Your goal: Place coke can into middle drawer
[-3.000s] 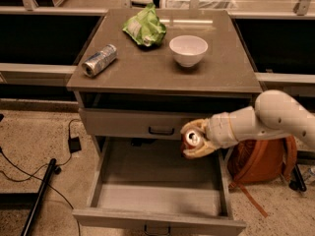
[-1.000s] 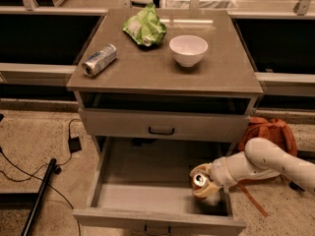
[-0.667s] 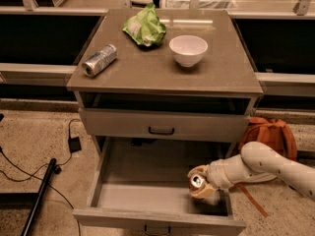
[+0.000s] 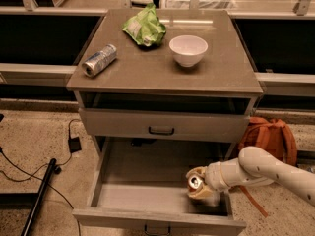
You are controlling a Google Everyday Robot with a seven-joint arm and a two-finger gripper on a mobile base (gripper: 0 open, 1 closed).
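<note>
Cables (image 4: 29, 163) trail over the floor at 9 o'clock of the cabinet and play no part. On the cabinet top (image 4: 147, 77), a silver can (image 4: 99, 60) lies on its side at 9 o'clock, a green bag (image 4: 145, 28) sits at 12 o'clock, and a white bowl (image 4: 188, 49) stands near 2 o'clock; none of these belongs to the job. Below them, the upper drawer front (image 4: 123, 124) is shut.

Under it, the middle drawer (image 4: 133, 193) is pulled fully out, so the opening step is done. At about 4 o'clock of its tray, down between the walls, the gripper (image 4: 199, 185) has its fingers opening around the coke can (image 4: 195, 182), one above and one below. The can is tipped, its silver top facing the camera. Whether its base touches the drawer floor cannot be told.

By my reading, the carry is over and the task is nearly complete: what is left is finishing the release and lifting the arm clear. An orange backpack (image 4: 268, 136) rests at 3 o'clock of the cabinet, behind the arm.
</note>
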